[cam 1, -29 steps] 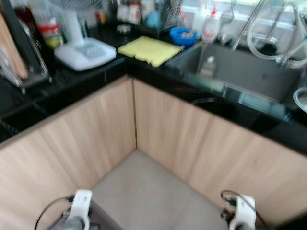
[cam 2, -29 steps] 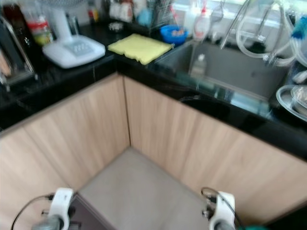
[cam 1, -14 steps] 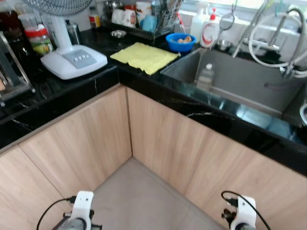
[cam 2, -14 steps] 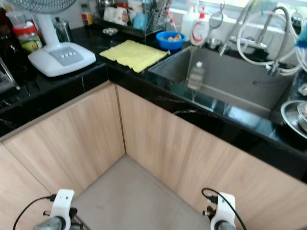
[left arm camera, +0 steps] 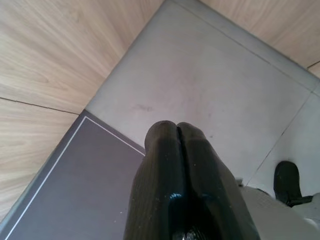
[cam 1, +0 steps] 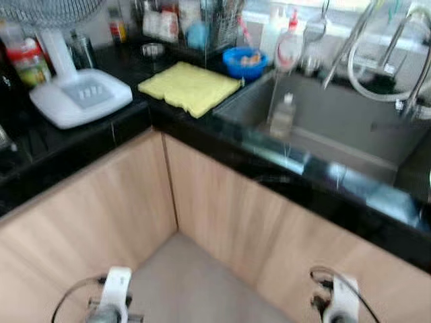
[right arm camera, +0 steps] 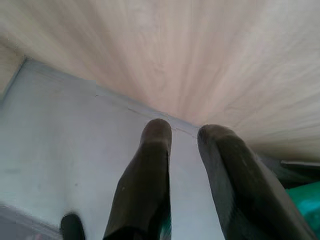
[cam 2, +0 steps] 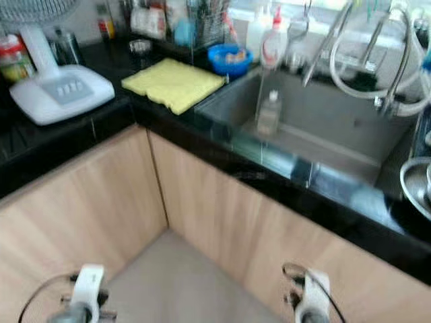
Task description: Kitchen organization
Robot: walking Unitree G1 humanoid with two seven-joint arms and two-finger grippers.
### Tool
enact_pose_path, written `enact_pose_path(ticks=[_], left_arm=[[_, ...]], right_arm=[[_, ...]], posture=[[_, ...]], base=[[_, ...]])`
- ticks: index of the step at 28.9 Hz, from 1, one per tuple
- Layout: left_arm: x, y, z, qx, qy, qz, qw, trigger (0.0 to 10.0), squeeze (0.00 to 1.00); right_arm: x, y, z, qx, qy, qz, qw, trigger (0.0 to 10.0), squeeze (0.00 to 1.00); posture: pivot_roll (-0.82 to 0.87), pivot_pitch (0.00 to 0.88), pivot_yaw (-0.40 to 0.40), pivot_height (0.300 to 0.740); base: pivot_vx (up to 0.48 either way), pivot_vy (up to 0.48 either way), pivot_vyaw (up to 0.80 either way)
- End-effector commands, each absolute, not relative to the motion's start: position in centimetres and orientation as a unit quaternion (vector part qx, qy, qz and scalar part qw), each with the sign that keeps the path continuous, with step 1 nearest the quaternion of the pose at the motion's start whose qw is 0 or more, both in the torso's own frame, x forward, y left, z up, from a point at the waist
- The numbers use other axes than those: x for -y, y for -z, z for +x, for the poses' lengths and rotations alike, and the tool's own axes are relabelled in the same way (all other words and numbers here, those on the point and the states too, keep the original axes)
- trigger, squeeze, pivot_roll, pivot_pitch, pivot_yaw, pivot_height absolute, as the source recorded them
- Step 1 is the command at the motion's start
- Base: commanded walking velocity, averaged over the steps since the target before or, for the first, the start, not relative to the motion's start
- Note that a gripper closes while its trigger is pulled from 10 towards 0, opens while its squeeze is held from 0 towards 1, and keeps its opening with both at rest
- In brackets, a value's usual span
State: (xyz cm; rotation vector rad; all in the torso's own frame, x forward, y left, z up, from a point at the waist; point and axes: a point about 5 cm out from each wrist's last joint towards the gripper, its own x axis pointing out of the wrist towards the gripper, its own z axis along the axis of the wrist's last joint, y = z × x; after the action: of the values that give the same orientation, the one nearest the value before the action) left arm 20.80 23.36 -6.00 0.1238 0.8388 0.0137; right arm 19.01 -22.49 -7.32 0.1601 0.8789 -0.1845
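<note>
A black corner counter [cam 1: 202, 131] holds a yellow cloth [cam 1: 189, 85], a blue bowl [cam 1: 245, 60] and a white fan base [cam 1: 79, 96]. A clear bottle [cam 1: 283, 116] stands in the grey sink [cam 1: 350, 134]. Both arms hang low by the wooden cabinet fronts. My left gripper [left arm camera: 176, 128] is shut with nothing in it and points at the grey floor. My right gripper [right arm camera: 183, 134] is open over the floor beside a cabinet door.
A dish rack [cam 1: 209, 27] with utensils and soap bottles [cam 1: 291, 37] line the back of the counter. Hoses and a tap [cam 1: 397, 60] hang over the sink. A dark mat [left arm camera: 70, 195] lies on the floor under the left gripper. The picture is blurred.
The whole view has shifted: the counter and sink now sit a little lower and closer, and the picture is blurred. Both arms still hang as before.
</note>
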Motion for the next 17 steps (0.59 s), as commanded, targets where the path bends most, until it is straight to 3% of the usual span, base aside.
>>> enact_pose_path(ticks=[1, 17], left_arm=[[-23.33, 6.29, 20.31, -0.413, -0.007, 0.054, 0.909, 10.0, 0.0], [-23.3, 6.06, 20.68, -0.407, -0.002, 0.059, 0.912, 10.0, 0.0]], right_arm=[[22.57, 7.53, 18.6, -0.433, 0.091, 0.076, 0.894, 10.0, 0.0], [22.47, 7.57, 18.61, -0.436, 0.092, 0.077, 0.892, 10.0, 0.0]], posture=[[0.03, 0.0, -0.017, 0.74], [0.03, 0.0, -0.013, 0.74]], base=[[0.0, 0.0, -0.62], [0.0, 0.0, -0.61]])
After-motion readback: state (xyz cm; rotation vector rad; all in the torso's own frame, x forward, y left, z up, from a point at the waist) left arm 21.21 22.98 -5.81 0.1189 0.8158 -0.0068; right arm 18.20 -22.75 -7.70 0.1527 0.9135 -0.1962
